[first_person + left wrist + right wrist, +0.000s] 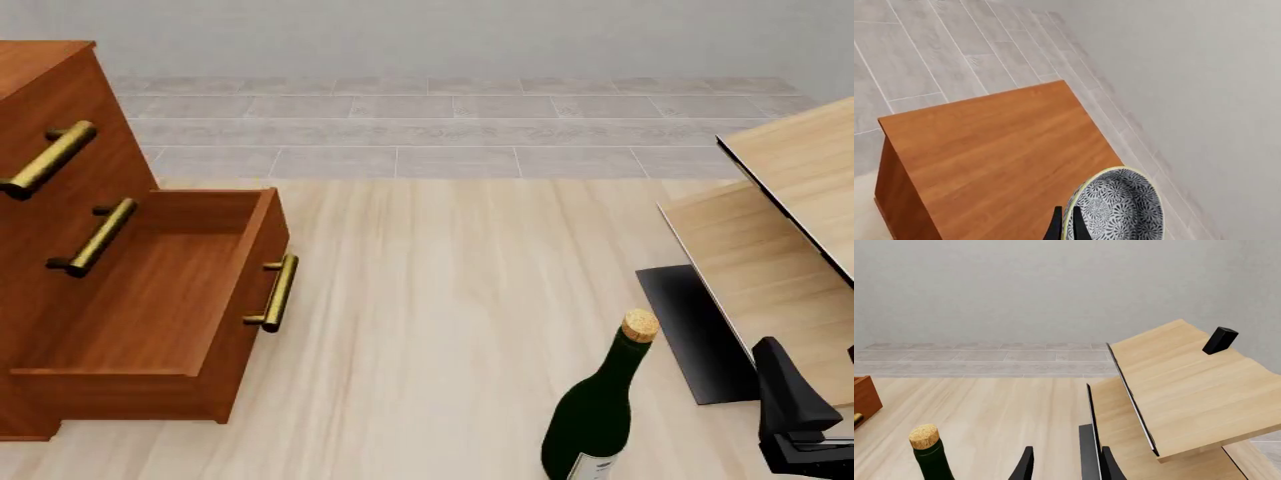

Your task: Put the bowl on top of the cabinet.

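The bowl (1121,205), grey-blue patterned inside with a pale rim, shows only in the left wrist view. My left gripper (1067,221) is shut on its rim, one dark finger on each side. Beneath it lies the flat reddish-brown top of the cabinet (994,150); I cannot tell whether the bowl touches it. In the front view the cabinet (80,250) stands at the left with its lowest drawer (174,300) pulled open; bowl and left gripper are out of that view. My right gripper (1066,465) is open and holds nothing, low at the front right (801,425).
A dark green corked wine bottle (597,405) stands near the front, left of my right gripper. Pale light-wood furniture with black edging (787,230) fills the right side. Grey tiled floor and a wall lie beyond the table.
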